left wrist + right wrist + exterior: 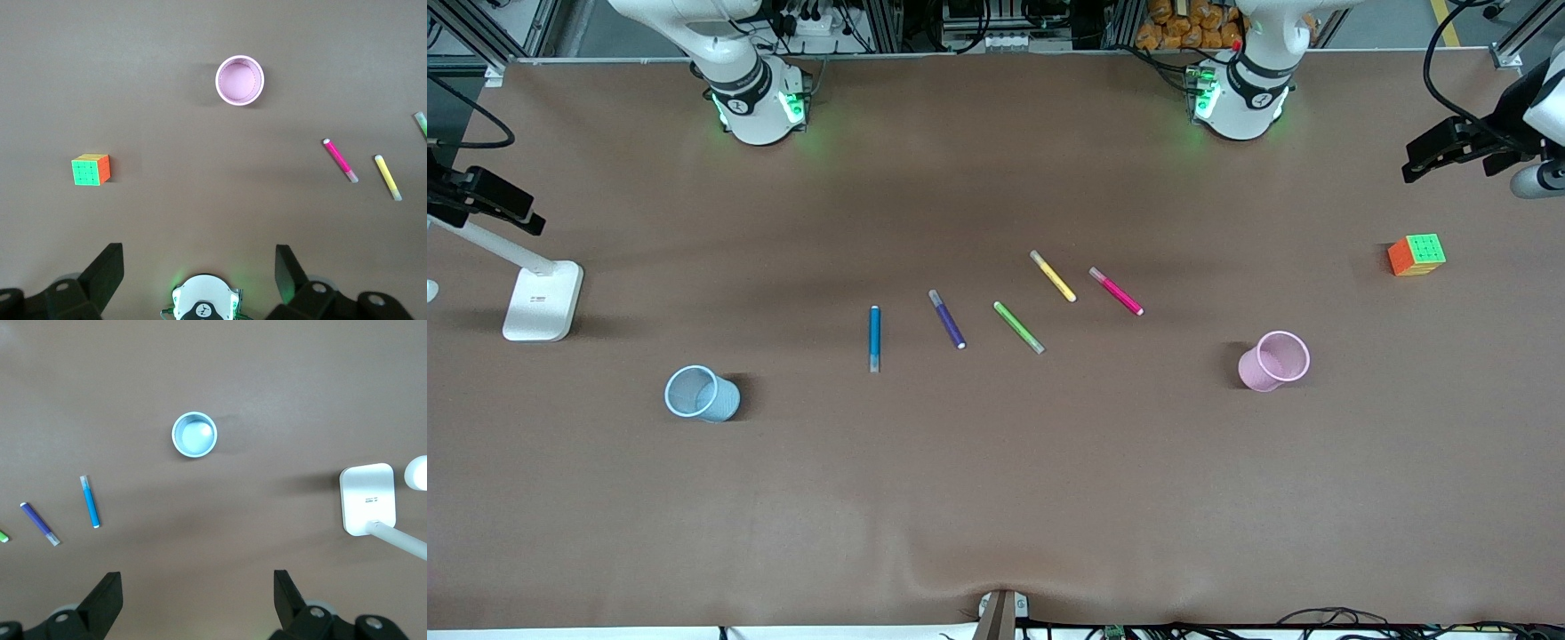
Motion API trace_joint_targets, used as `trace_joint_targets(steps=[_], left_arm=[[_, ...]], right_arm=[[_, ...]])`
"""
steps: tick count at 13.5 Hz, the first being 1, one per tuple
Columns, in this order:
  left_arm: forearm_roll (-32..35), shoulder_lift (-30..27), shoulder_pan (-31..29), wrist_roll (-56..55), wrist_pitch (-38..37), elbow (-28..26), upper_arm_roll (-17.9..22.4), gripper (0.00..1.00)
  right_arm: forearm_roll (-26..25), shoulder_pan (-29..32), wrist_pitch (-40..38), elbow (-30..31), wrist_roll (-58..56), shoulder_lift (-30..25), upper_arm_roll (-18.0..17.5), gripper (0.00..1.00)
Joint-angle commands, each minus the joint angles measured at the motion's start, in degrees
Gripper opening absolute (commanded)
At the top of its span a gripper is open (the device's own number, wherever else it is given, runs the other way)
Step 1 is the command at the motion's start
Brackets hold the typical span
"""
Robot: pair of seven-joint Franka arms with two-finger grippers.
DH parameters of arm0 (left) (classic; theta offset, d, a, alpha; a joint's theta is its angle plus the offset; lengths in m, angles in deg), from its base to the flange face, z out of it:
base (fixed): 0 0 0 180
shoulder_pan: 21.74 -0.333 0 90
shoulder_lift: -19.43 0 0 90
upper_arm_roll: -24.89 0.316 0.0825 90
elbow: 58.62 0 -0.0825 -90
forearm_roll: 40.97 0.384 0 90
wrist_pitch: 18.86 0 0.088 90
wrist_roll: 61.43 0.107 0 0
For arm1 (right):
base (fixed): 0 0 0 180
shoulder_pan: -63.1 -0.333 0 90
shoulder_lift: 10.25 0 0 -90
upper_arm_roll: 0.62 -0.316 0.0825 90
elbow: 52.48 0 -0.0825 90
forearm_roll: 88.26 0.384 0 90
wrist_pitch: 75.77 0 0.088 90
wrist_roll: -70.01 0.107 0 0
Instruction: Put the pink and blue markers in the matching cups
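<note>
The pink marker (1116, 291) (340, 160) lies flat at the left arm's end of a row of pens. The blue marker (874, 338) (89, 501) lies at the row's other end. The pink cup (1274, 361) (239, 81) stands upright, nearer the front camera than the pink marker. The blue cup (701, 393) (194, 435) stands upright toward the right arm's end. My left gripper (199, 257) hangs open and empty high over the table by its own base. My right gripper (197, 581) is open and empty too, high above the blue cup's side.
Purple (947, 318), green (1019, 327) and yellow (1053, 276) pens lie between the two markers. A colourful cube (1416, 255) sits toward the left arm's end. A white stand (543, 300) is at the right arm's end.
</note>
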State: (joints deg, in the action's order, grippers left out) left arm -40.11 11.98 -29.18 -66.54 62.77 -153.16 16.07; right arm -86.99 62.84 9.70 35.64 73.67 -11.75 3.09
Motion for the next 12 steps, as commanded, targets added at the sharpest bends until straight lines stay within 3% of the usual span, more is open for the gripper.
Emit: trace_joint_targets(steps=[1, 12], left_arm=[[0.8, 0.5, 0.1, 0.0, -1.4, 1.5, -0.1, 1.00], [1.5, 1.3, 0.1, 0.5, -2.3, 3.0, -0.1, 1.00]], right_arm=[[0.5, -1.0, -0.5, 1.6, -0.2, -1.0, -0.5, 1.00], [0.6, -1.3, -3.1, 2.2, -0.4, -2.2, -0.6, 1.00]])
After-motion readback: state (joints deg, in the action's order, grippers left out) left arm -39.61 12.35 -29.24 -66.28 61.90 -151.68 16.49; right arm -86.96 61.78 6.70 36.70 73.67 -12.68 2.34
